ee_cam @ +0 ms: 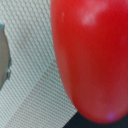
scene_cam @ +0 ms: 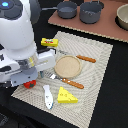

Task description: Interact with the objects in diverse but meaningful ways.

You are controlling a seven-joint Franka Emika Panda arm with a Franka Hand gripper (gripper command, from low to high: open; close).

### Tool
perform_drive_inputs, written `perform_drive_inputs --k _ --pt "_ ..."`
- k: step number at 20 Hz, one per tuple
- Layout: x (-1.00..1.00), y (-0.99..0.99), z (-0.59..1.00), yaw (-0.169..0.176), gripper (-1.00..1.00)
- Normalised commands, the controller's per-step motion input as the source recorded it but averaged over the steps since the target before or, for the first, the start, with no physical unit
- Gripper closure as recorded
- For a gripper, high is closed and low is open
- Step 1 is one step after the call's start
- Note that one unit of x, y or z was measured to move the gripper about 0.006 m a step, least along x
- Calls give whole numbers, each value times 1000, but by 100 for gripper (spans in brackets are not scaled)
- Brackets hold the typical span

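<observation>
I see a beige woven placemat (scene_cam: pixel 95 57) on a black table (scene_cam: pixel 112 95), with a brown board (scene_cam: pixel 102 27) at the far side carrying two grey pots (scene_cam: pixel 91 11). My gripper is open. The red tomato (ee_cam: pixel 92 55) fills the wrist view, at the mat's left edge beneath the arm; the cheese wedge (scene_cam: pixel 66 95) and white fish (scene_cam: pixel 47 96) lie near.

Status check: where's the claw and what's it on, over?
Claw low over the mat's corner. Red tomato fills the wrist view; grip open. White fish and cheese wedge lie close by.
</observation>
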Motion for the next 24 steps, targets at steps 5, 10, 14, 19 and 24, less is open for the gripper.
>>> perform_drive_inputs --k 5,10,14,19,24 --pt "46 -207 -185 0 100" --pt "105 -214 273 -1 100" --pt "234 0 1000 -8 100" --pt "565 154 950 -19 100" --pt "720 414 493 -22 100"
